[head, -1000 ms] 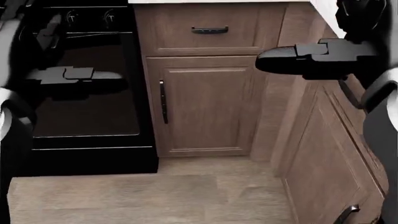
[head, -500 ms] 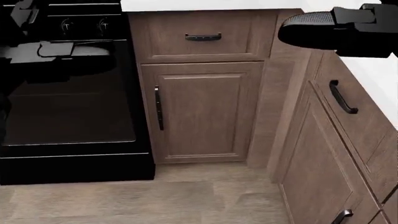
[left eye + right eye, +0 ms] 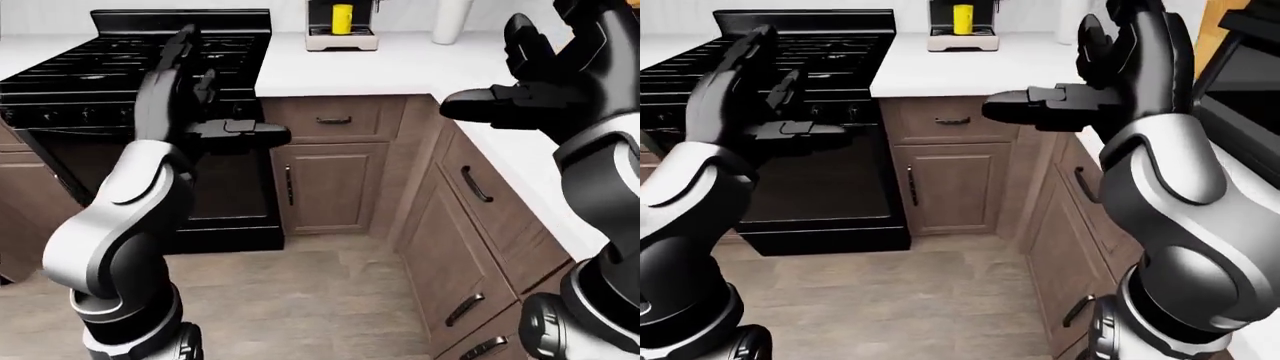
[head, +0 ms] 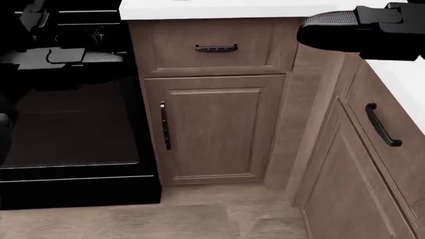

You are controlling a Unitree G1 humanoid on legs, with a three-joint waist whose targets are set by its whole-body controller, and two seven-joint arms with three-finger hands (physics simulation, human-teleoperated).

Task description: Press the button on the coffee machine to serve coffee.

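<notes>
1. I am seeing the coffee machine [image 3: 341, 28] sitting upright on the white counter at the top of the left-eye view, well beyond both of my raised hands and touched by neither.
2. It is lying up and to the right of my left hand [image 3: 185, 97], and up and to the left of my right hand [image 3: 540, 82], roughly between the two.
3. It is showing a black body over a pale base, with the top cut off by the edge of the view.
4. A yellow cup [image 3: 342, 19] is standing upright in its bay.
5. I am not making out its button at this size.
</notes>
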